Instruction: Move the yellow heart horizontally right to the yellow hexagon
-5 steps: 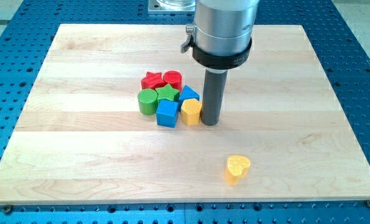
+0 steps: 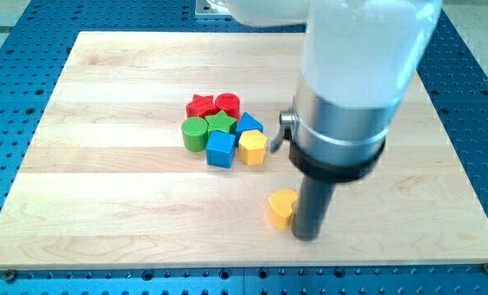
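The yellow heart [image 2: 281, 209] lies on the wooden board near the view's bottom, below and right of the block cluster. My tip [image 2: 306, 236] stands on the board touching the heart's right side. The yellow hexagon [image 2: 253, 147] sits at the right edge of the cluster, up and to the left of the heart.
The cluster also holds a red star [image 2: 200, 106], a red cylinder [image 2: 228, 105], a green cylinder [image 2: 195, 133], a green star [image 2: 220, 123], a blue cube [image 2: 221, 150] and a blue block [image 2: 248, 125]. The board's [image 2: 104, 205] bottom edge is close below the heart.
My tip has moved from beside the yellow hexagon down to the heart's right side. The heart has slid left and slightly up.
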You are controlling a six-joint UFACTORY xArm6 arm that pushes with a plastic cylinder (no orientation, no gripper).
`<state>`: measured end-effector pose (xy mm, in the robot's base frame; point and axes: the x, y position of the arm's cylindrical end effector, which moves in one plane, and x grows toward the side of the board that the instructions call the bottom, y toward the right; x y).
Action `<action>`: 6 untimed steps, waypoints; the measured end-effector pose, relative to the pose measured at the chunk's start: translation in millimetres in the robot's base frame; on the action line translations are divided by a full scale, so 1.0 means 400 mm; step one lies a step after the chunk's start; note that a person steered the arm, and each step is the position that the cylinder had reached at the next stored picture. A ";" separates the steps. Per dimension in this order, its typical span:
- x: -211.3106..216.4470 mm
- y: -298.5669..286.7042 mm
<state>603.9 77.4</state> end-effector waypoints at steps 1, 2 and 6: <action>-0.005 -0.098; -0.082 -0.124; -0.327 0.086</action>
<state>473.0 112.0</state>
